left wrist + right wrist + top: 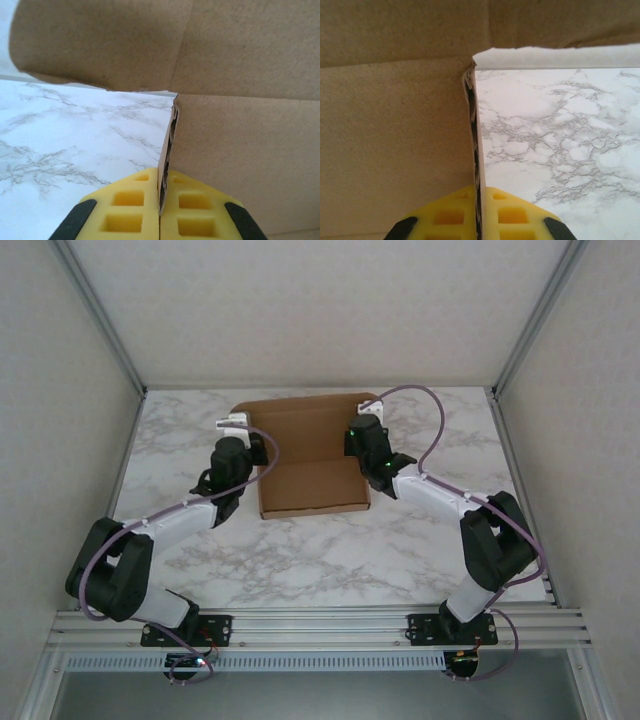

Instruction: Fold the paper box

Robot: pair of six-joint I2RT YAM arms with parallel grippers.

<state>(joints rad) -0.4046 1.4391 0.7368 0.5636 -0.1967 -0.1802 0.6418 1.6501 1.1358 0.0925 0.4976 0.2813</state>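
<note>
Holds the paper box at centre of the marble surface, toward the far side, with left jaws clenched on its left wall, right jaws clenched on its right wall.

Marble-patterned table, paper box on it — toward far edge

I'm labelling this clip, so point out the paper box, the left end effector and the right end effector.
paper box (312, 488), top external view, its flat near panel.
left end effector (161, 197), left wrist view, between its yellow fingertips.
right end effector (479, 202), right wrist view, between its yellow fingertips.
</note>
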